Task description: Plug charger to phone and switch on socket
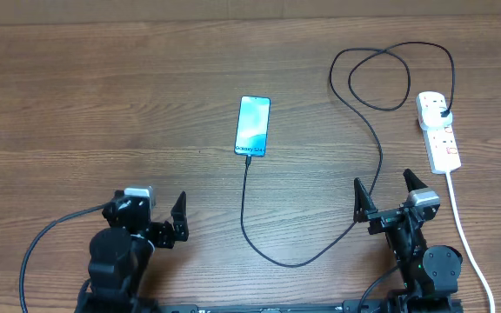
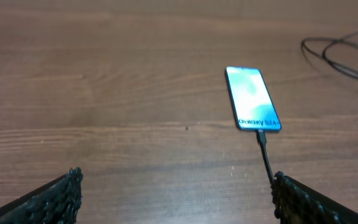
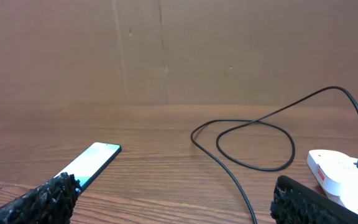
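The phone (image 1: 252, 126) lies flat at the table's middle, its screen lit blue. The charger (image 1: 285, 259) is a thin black cable whose connector tip (image 2: 261, 138) sits in the phone's near short edge. The cable curves toward me, runs up to the right, loops, and ends in a black plug (image 1: 444, 113) seated in the white socket (image 1: 438, 137) at the far right. My left gripper (image 1: 149, 219) rests open near the front left, well short of the phone (image 2: 252, 98). My right gripper (image 1: 384, 196) is open at the front right, with the cable (image 3: 253, 144) passing between its fingers on the table.
The socket's white cord (image 1: 464, 230) runs along the right side toward the front edge, close to my right arm. A brown cardboard wall (image 3: 166, 50) closes the back of the wooden table (image 1: 103, 104).
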Controlling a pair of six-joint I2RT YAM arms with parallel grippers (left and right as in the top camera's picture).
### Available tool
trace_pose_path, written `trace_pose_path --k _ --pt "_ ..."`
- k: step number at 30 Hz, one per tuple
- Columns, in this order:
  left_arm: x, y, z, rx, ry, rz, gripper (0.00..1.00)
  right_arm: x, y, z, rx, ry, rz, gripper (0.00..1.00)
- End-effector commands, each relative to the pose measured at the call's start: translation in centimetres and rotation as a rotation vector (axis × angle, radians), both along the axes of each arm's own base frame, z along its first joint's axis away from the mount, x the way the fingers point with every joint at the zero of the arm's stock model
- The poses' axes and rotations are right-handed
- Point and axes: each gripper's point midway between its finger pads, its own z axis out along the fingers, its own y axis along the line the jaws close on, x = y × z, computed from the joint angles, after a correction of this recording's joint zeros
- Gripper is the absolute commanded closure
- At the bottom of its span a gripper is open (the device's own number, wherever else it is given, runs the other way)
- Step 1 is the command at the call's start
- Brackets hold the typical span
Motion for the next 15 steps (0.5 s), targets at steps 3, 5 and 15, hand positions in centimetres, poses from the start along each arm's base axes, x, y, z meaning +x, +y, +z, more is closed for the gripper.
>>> trace_pose_path --k 3,5,15 --pt "0.0 1.1 -0.9 -0.041 -0.075 0.057 0.0 0.0 -0.1 -0.2 -0.002 -0.003 -0.005 0.0" --pt "-0.1 1.4 -0.7 -0.047 -0.104 0.072 0.0 0.0 -0.1 -0.2 -0.001 -0.004 -0.005 0.0" --pt "1.0 1.3 -0.1 -0.087 -0.281 0.065 0.0 0.0 -0.1 -0.2 -0.001 -0.004 -0.005 0.0"
